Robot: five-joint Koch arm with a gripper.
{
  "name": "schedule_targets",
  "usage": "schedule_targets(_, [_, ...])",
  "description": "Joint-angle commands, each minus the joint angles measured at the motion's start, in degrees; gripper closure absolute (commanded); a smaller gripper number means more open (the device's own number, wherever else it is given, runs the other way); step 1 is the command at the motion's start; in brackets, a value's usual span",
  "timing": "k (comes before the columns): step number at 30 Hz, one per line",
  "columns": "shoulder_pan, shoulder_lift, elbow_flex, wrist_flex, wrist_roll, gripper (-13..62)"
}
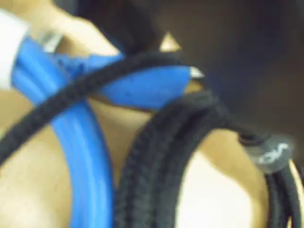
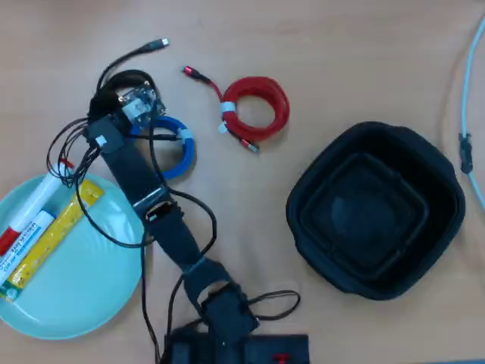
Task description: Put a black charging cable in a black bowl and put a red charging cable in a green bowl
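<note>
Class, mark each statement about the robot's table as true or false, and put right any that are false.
1. The black bowl has nothing in it. True.
2. The red charging cable lies in the green bowl. False: it lies coiled on the table, between the two bowls.
3. Markers rest in the green bowl. True.
4. In the overhead view the arm reaches toward the black bowl. False: it reaches up and left, over the blue cable.
5. In the wrist view the black charging cable lies close beside the blue cable. True.
</note>
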Motion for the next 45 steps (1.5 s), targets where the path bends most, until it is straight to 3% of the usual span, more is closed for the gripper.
schedule_targets(1, [1.76, 0.09, -2.81, -3.08, -0.44, 8.1])
schedule_targets(13, [2.55, 0.35, -2.64, 2.02, -0.79, 8.0])
schedule_targets(23, [5.89, 0.35, -3.16, 12.22, -15.47, 8.0])
schedule_targets(29, [4.66, 3.69, -3.16, 17.93, -17.40, 7.7])
schedule_targets(39, [5.01, 5.01, -3.43, 17.67, -17.93, 7.8])
schedule_targets(45, [5.89, 2.29, -3.69, 7.56, -17.58, 8.1])
